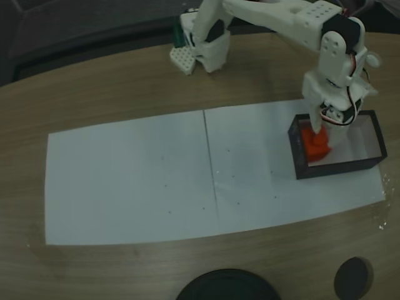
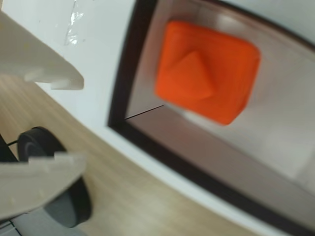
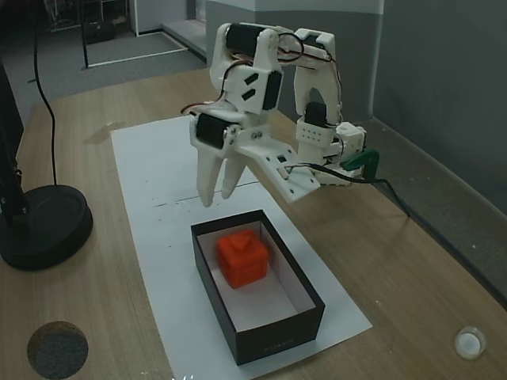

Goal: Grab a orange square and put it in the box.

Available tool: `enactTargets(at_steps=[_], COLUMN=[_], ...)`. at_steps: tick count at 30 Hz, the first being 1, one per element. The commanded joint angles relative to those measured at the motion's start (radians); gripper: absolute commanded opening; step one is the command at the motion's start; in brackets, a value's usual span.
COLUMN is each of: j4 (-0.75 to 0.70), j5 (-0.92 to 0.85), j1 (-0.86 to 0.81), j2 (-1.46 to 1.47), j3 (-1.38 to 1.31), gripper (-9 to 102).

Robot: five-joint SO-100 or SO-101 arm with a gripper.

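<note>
Orange square (image 3: 242, 258); black box (image 3: 269, 339) (white inside); white arm (image 3: 253, 150).

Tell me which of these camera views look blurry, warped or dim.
The wrist view is soft: the orange square and the box wall have smeared edges. In a fixed view, the table edge bows from lens distortion and the corners darken. In a fixed view, the gripper and cube look sharp, with dim background.

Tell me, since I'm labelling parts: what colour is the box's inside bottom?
White, inside black walls; the box shows it best in a fixed view.
</note>
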State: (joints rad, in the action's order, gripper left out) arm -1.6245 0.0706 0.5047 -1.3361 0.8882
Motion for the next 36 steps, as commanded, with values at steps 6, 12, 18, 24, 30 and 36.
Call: enactTargets(at_steps=[6,12,18,24,30,36], j4=[-0.104,-0.104,-0.104,-0.095,-0.089,-0.089], j5=[-0.015,-0.020,-0.012,-0.014,-0.021,-0.084], j1=[-0.307,-0.477,-0.537,-0.528,-0.528,-0.528], j2=[-0.419,-0.762,-1.106,-1.427,-1.638,-1.801], j3=[-0.249,-0.241,-0.064,0.207,0.423,0.566], gripper=[0,0,0,0,0,0])
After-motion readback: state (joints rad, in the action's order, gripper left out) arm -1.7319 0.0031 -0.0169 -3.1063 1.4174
